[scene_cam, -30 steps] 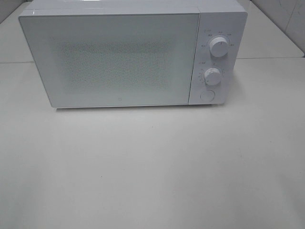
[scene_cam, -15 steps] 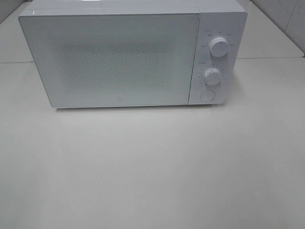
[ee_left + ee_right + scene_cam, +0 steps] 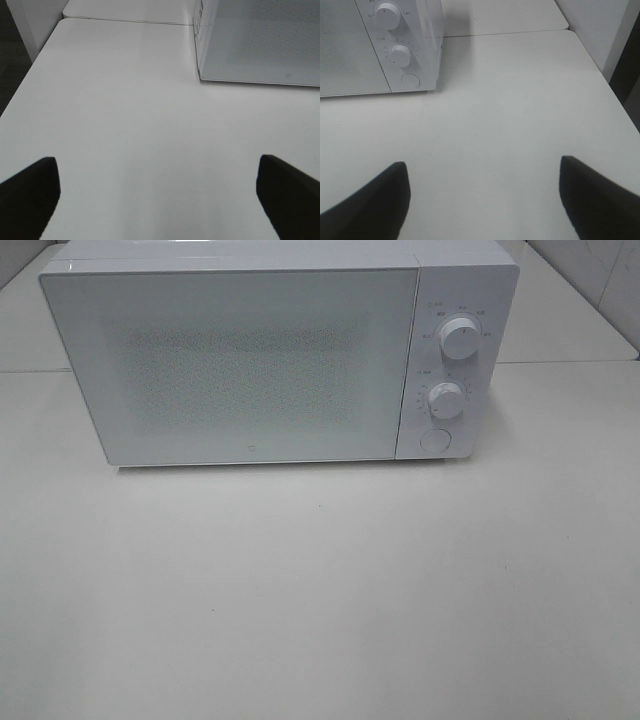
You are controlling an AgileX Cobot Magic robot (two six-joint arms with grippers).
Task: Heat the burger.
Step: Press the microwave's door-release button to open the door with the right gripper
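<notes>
The burger is out of view in every frame. A white microwave (image 3: 280,350) stands at the back of the table with its door shut, and nothing shows through the speckled window. Neither arm appears in the high view. In the left wrist view my left gripper (image 3: 160,200) stands wide open over bare table, the microwave's door corner (image 3: 260,45) ahead of it. In the right wrist view my right gripper (image 3: 482,200) is open with nothing between its fingers, facing the microwave's control panel (image 3: 400,52).
The microwave carries two round knobs (image 3: 458,337) (image 3: 445,399) and a round button (image 3: 434,439) on its right panel. The white table (image 3: 320,590) stretches in front of it. A table edge (image 3: 600,65) runs along the right side, another on the left (image 3: 30,75).
</notes>
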